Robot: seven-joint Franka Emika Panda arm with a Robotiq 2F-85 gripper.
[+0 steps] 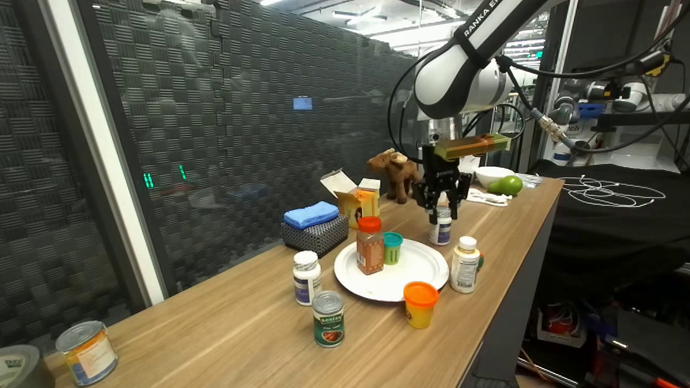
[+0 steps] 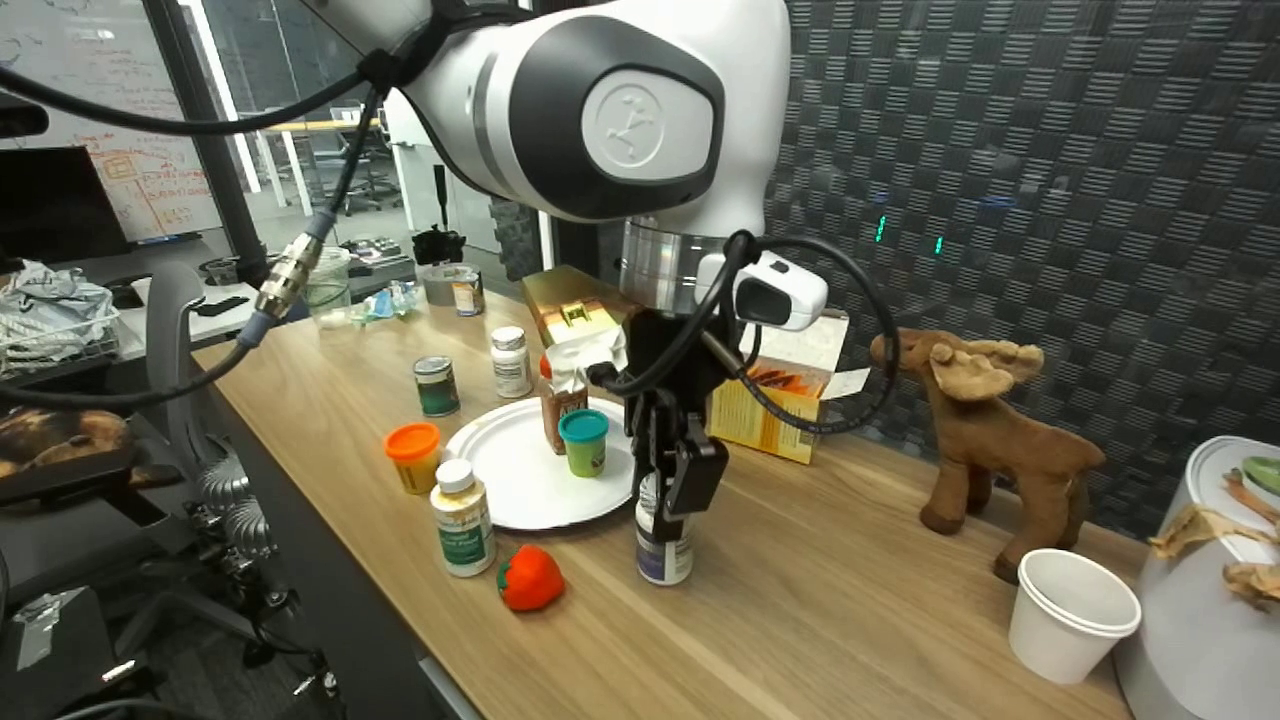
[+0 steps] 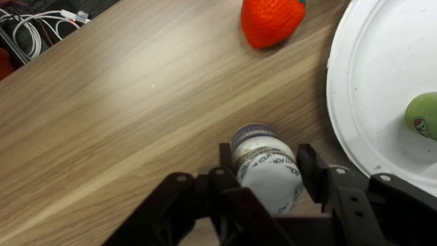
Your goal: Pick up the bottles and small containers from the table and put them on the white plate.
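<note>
Nearest the wrist camera, the gripper (image 3: 264, 155) pinches a purple-labelled bottle (image 3: 269, 181); its dark fingers (image 3: 309, 171) lie against opposite sides of the bottle's upper part — one at each flank — and the bottle stands upright on the wooden table (image 3: 119, 112), just beside the white plate (image 3: 375, 85); from that bottle, in the wrist view, the plate spreads toward two o'clock, and a red strawberry (image 3: 271, 22) lies well apart at twelve.

In an exterior view, with the plate as the clock face, the pinched bottle is just off the rim at two o'clock; on the plate stand a red-capped shaker (image 1: 370, 250) toward ten and, just beside it, a teal-lidded tub (image 1: 392, 252) toward twelve, both upright; a cream-coloured bottle (image 1: 465, 269) with a white cap stands on the table at three o'clock, hiding part of the strawberry; an orange-lidded tub (image 1: 420, 310) stands close to the rim at five; a look-alike white bottle (image 1: 307, 283), purple on its label too, stands upright at nine.

Farther out in the same view, a folded blue cloth (image 1: 311, 214) lies on a dark woven box (image 1: 318, 237) at ten o'clock; an open yellow carton (image 1: 358, 209) stands at eleven and a brown plush animal (image 1: 401, 178) at twelve; an orange-and-blue can (image 1: 89, 355) and a roll of tape (image 1: 36, 366) sit well apart from the plate, between eight and nine o'clock.
</note>
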